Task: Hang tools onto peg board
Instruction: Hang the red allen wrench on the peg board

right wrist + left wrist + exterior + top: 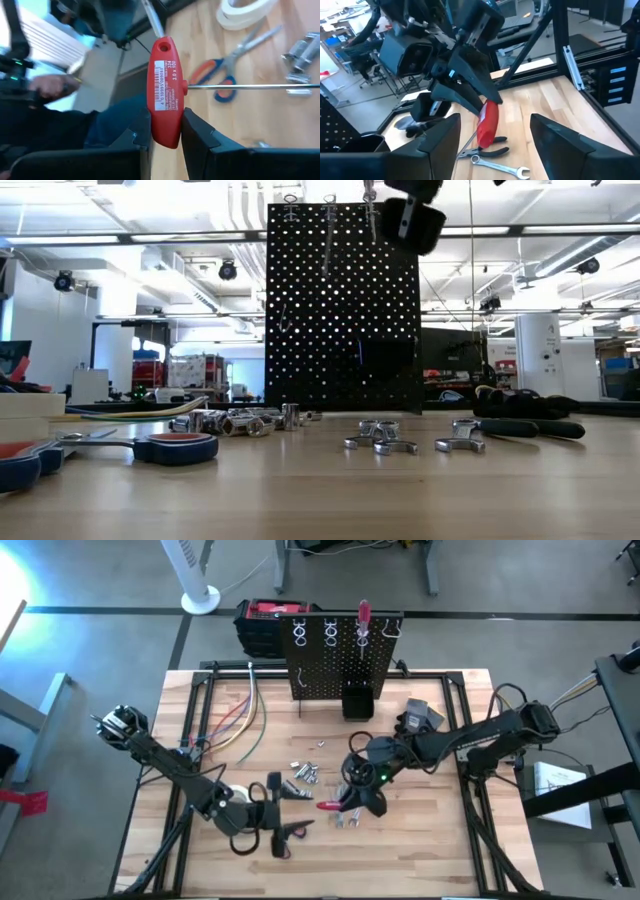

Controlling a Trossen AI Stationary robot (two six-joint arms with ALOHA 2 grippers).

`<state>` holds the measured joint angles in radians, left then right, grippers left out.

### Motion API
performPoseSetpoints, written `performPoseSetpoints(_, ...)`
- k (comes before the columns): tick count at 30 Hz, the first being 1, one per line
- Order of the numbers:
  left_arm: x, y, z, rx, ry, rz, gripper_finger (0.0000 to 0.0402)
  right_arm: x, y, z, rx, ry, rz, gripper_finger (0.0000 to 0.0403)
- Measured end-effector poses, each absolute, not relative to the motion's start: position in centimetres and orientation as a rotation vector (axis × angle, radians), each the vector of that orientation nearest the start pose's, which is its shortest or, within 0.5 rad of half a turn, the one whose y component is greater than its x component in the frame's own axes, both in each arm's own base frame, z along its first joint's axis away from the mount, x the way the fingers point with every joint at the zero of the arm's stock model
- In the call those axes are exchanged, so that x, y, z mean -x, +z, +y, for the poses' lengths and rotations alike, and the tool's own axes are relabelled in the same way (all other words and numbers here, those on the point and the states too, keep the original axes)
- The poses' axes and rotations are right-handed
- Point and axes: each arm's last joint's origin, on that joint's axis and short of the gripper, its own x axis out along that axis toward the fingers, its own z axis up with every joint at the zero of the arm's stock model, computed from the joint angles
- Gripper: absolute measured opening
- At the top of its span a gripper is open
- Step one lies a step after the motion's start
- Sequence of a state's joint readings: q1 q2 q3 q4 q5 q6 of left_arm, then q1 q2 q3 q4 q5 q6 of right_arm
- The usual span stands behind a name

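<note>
**Right gripper clamps red T-handle tool**

The right gripper (165,131) has its jaws closed on the red T-handle driver (165,90), whose steel shaft sticks out sideways above the tabletop (420,860). The left gripper (492,137) faces it, jaws spread and empty. Wrenches (385,442) and sockets (305,772) lie below and nearby. The peg board (340,655) stands at the far edge, with bare wood at the near edge.
</note>
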<state>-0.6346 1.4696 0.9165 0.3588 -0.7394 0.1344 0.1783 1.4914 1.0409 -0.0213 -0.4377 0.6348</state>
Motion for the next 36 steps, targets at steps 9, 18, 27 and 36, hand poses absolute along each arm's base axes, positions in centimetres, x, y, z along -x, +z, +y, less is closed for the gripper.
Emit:
performPoseSetpoints(9,-27.8,27.7,-16.3,-0.219,0.136,0.113,0.0233,-32.6,27.7,6.3,-0.700,0.457,0.603,0.0051)
performPoseSetpoints(18,-28.7,27.5,-15.1,-0.199,0.092,0.126,0.0233,-32.6,27.8,6.0,-0.712,0.450,0.598,0.0051)
performPoseSetpoints(27,-29.2,27.5,-14.4,-0.194,0.026,0.129,0.0231,-32.7,28.1,6.1,-0.713,0.469,0.569,0.0051)
performPoseSetpoints(36,-29.5,27.4,-13.8,-0.196,0.039,0.134,0.0185,-32.7,28.2,6.1,-0.712,0.475,0.558,0.0051)
